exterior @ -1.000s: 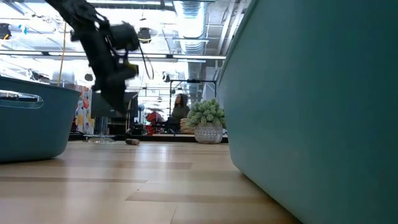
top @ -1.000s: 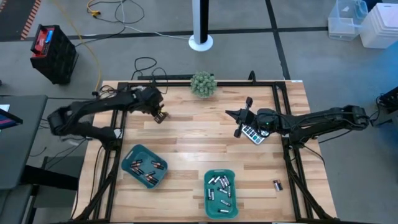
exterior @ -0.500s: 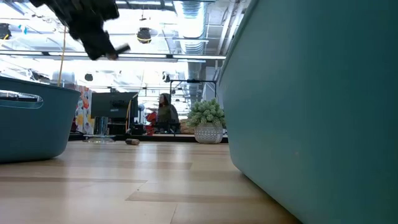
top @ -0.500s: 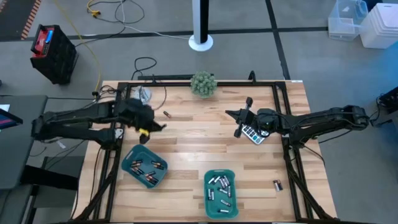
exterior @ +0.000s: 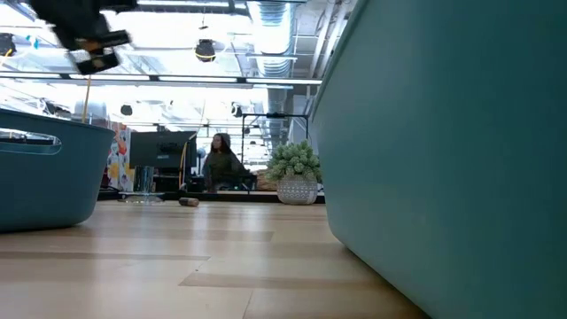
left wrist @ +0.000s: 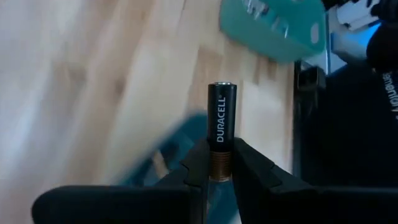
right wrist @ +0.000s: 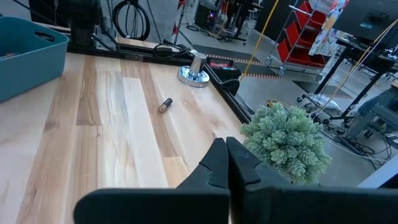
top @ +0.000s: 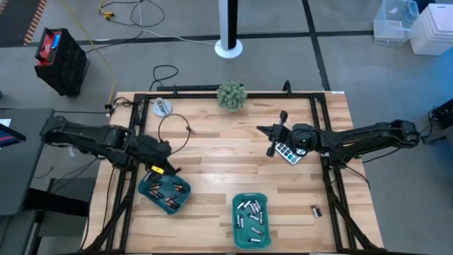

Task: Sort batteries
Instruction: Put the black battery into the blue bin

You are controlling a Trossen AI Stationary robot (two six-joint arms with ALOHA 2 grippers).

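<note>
My left gripper (left wrist: 221, 163) clamps dark Duracell battery (left wrist: 222, 121) by coppery end, hovering at rim of left teal tray (top: 146, 178) — dark batteries (top: 172, 193) inside. One battery (top: 190, 129) lies beyond tray. My right gripper (top: 272, 130) — fingers pressed together, empty — near calculator (top: 287, 152).

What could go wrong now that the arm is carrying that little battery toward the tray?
The left gripper pinches the dark battery only by its coppery end, so it might tip or slip out. It hangs near the edge of the left tray, so a drop could land on the table instead. A stray battery beyond the tray could be missed.
</note>
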